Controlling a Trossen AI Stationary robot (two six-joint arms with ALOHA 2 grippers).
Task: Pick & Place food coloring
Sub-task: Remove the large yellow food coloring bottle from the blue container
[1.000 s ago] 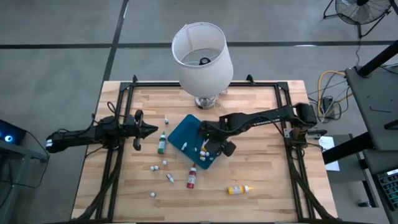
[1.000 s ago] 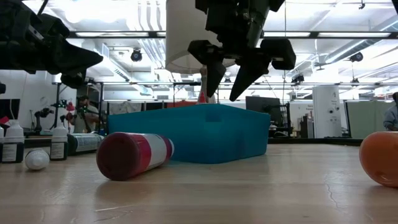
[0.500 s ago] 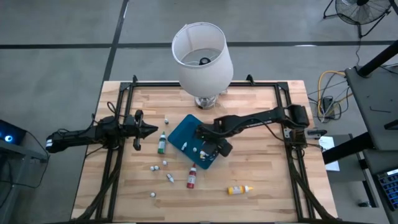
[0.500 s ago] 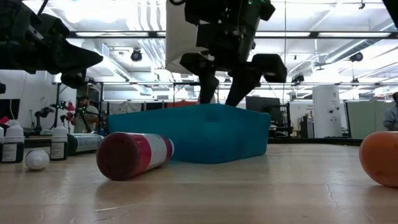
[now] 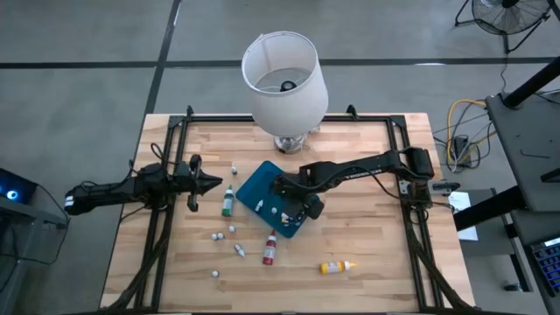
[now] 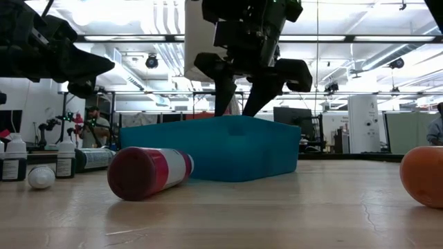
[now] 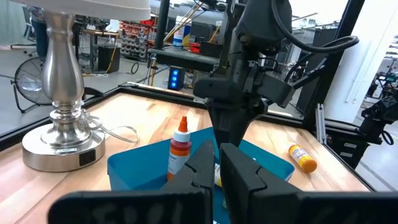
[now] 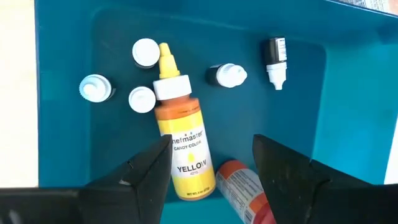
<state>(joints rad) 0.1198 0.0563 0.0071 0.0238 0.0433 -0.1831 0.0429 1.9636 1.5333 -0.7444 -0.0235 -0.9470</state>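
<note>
Food coloring bottles lie scattered. A green one [image 5: 227, 202], a red one [image 5: 269, 250] and a yellow-orange one [image 5: 335, 266] lie on their sides on the wooden table. Inside the teal tray [image 5: 255, 187] are a yellow bottle [image 8: 181, 147], an orange one [image 8: 245, 186] and several small white-capped ones. The orange bottle [image 7: 180, 147] shows upright above the tray's wall. My right gripper [image 8: 214, 171] hangs open over the tray, pointing steeply down, its fingers either side of the yellow bottle's base. My left gripper [image 5: 206, 184] waits shut and level at the table's left.
A white-shaded lamp [image 5: 284, 79] on a silver base [image 7: 59, 140] stands at the far edge, just behind the tray. Small white caps [image 5: 225, 238] dot the wood near the red bottle. Black frame rails [image 5: 166, 219] run along both table sides.
My right gripper has sunk toward the teal tray and drifted slightly toward the table's left. Its fingertips now reach the level of the tray's rim, and it has stayed open.
</note>
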